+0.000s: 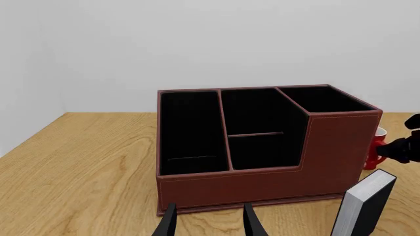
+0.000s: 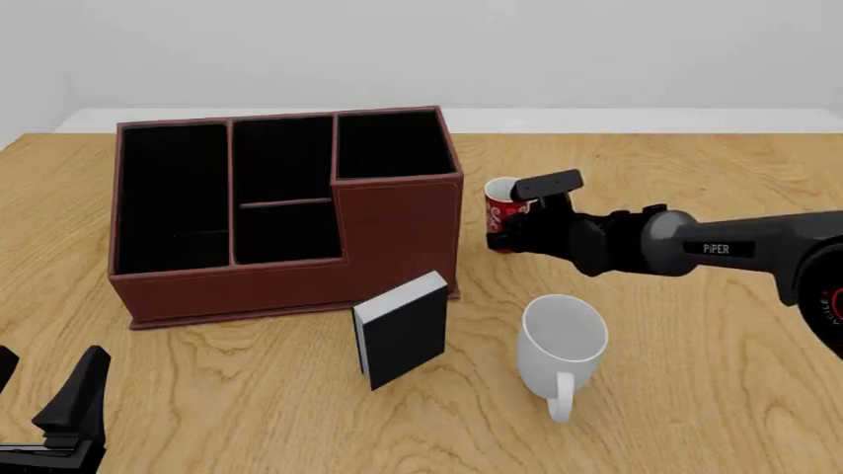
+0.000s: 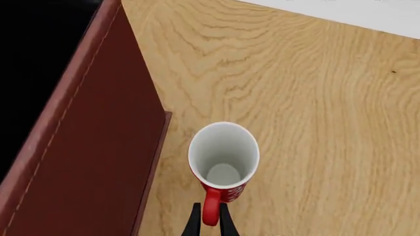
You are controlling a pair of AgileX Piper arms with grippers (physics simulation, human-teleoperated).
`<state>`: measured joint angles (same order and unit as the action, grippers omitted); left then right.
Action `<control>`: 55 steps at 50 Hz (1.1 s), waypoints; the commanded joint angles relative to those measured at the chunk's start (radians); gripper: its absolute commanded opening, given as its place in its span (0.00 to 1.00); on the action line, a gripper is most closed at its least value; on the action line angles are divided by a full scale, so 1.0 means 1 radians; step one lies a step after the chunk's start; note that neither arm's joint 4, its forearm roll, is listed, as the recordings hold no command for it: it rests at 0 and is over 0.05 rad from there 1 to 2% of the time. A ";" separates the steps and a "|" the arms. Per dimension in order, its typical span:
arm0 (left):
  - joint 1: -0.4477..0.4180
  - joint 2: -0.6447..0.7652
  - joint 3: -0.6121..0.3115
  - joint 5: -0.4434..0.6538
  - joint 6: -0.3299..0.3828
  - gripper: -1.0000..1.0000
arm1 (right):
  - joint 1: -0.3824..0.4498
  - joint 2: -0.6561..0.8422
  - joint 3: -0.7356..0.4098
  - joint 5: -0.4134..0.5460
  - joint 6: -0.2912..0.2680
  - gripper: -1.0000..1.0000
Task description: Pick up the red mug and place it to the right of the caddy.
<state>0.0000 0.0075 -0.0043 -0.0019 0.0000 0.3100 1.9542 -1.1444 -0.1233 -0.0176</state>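
Note:
The red mug (image 2: 502, 207) with white swirls stands upright just to the right of the dark reddish-brown caddy (image 2: 283, 197), near its taller section. My right gripper (image 2: 511, 237) reaches in from the right and is shut on the mug's red handle (image 3: 210, 209), with one finger on each side. In the right wrist view I look down into the mug's white inside (image 3: 224, 157), with the caddy wall (image 3: 92, 147) beside it. I cannot tell whether the mug rests on the table. My left gripper (image 1: 210, 223) is open and empty, in front of the caddy (image 1: 262, 142) at the table's near left (image 2: 59, 415).
A small black book with white pages (image 2: 402, 331) stands upright in front of the caddy's right corner, also in the left wrist view (image 1: 364, 204). A larger plain white mug (image 2: 564, 341) sits in front of the right gripper. The wooden table (image 2: 712, 395) extends to the right.

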 commanded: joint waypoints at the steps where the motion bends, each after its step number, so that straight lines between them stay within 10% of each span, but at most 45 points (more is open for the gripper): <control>1: 0.000 0.000 0.000 0.000 0.000 1.00 | -0.003 0.015 0.000 -0.013 0.018 0.00; 55: 0.000 0.000 0.000 0.000 0.000 1.00 | -0.008 0.035 0.090 -0.064 0.069 0.00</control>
<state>0.0000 0.0075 -0.0043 -0.0019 0.0000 0.3058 1.9571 -1.0978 -0.1849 0.0261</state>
